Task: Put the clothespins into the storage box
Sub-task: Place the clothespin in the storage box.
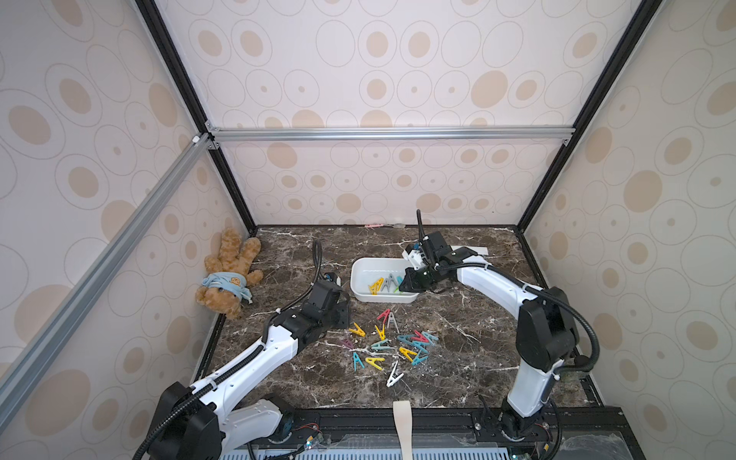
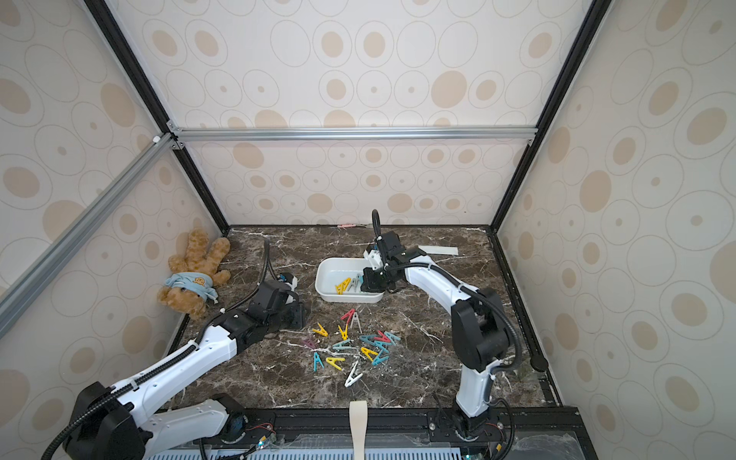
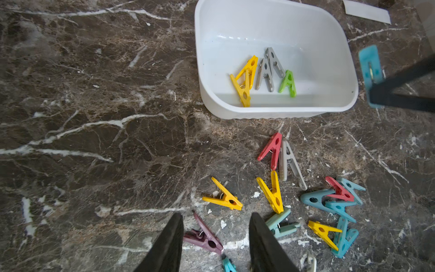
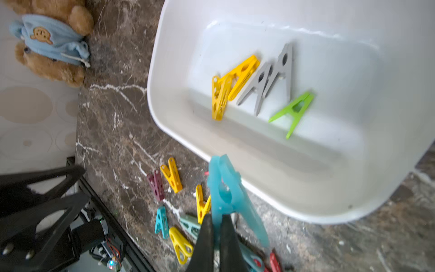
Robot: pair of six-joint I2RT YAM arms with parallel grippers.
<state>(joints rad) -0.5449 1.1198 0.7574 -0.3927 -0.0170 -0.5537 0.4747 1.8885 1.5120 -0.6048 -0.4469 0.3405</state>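
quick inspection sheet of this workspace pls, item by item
surface: dark marble table
job's things: five clothespins in the storage box; over a dozen loose on the table
clutter: teddy bear, paper strip
end effectors: left end effector open near a purple clothespin; right end effector shut on a teal clothespin by the box rim
cables: black hoses along both arms
surroundings: patterned walls, metal frame

Counter [image 1: 458, 370]: dark brown marble-look slab w/ white veins. Storage box [image 1: 370, 296] stands approx. centre, toward far side. Loose clothespins [image 1: 392, 344] lie scattered just in front of box, mixed colours, some overlapping. Teddy bear [image 1: 229, 275] lies at far left corner, against wall. Paper strip [image 2: 438, 250] lies flat at far right, beyond box. Small pink item [image 1: 376, 226] at far edge; type n/k.
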